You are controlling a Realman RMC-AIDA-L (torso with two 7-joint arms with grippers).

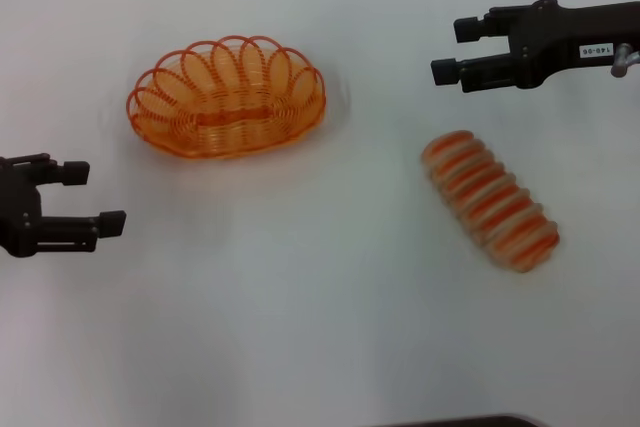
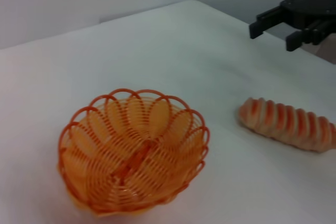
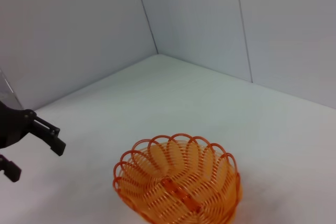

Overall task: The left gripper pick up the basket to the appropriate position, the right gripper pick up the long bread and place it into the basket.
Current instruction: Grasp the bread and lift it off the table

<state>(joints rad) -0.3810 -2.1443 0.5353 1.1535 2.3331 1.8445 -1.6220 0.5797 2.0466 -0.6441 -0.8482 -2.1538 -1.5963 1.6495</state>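
Note:
The orange wire basket [image 1: 228, 97] stands empty on the white table, left of the middle and toward the back; it also shows in the left wrist view [image 2: 132, 149] and the right wrist view [image 3: 178, 182]. The long bread [image 1: 489, 200], striped orange and cream, lies slantwise on the table at the right, also in the left wrist view [image 2: 290, 123]. My left gripper [image 1: 90, 197] is open and empty at the left edge, in front of and left of the basket. My right gripper [image 1: 452, 50] is open and empty at the back right, behind the bread.
The white table [image 1: 320, 327] stretches bare between basket and bread. Grey walls meet in a corner behind it [image 3: 144, 14]. A dark edge [image 1: 460, 421] shows at the bottom of the head view.

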